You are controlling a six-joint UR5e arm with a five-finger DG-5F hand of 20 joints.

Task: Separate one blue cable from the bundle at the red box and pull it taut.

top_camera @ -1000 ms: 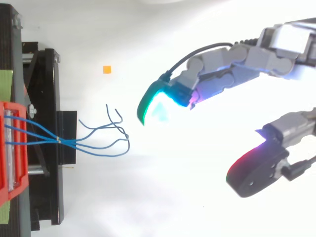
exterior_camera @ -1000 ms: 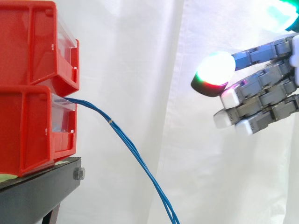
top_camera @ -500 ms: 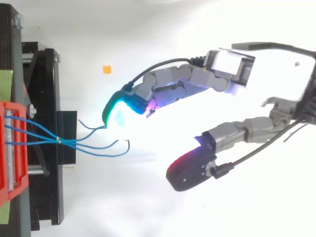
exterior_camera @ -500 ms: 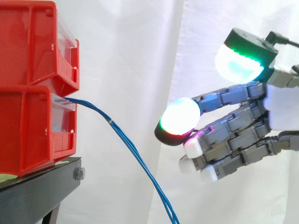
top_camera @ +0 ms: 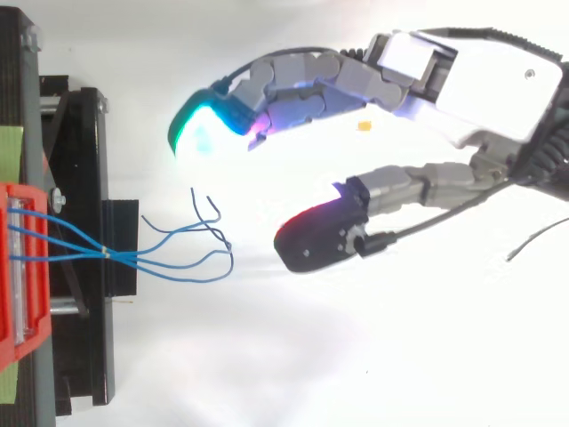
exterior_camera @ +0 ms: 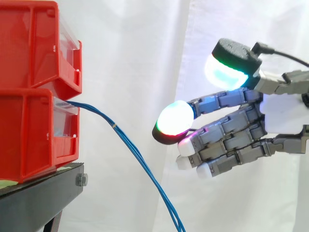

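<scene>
Hand [exterior_camera: 285,113] is being held wide open, empty; blue cables [exterior_camera: 140,157] are hanging just beyond its fingertips [exterior_camera: 175,118], toward the red box [exterior_camera: 29,135]. Bunched strands risk being pinched together.

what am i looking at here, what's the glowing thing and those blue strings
The glowing thing is a robot's hand; the bright pads are its own fingertips. One picture is taken level from the side, the other from above, and both show the same scene. Two red bins are stacked on a black stand before a white curtain. The blue strings are thin blue cables that come out of the lower bin as a bundle and hang down, their loose ends spreading apart. The hand is open, near the cables but not touching them, and holds nothing.
</scene>
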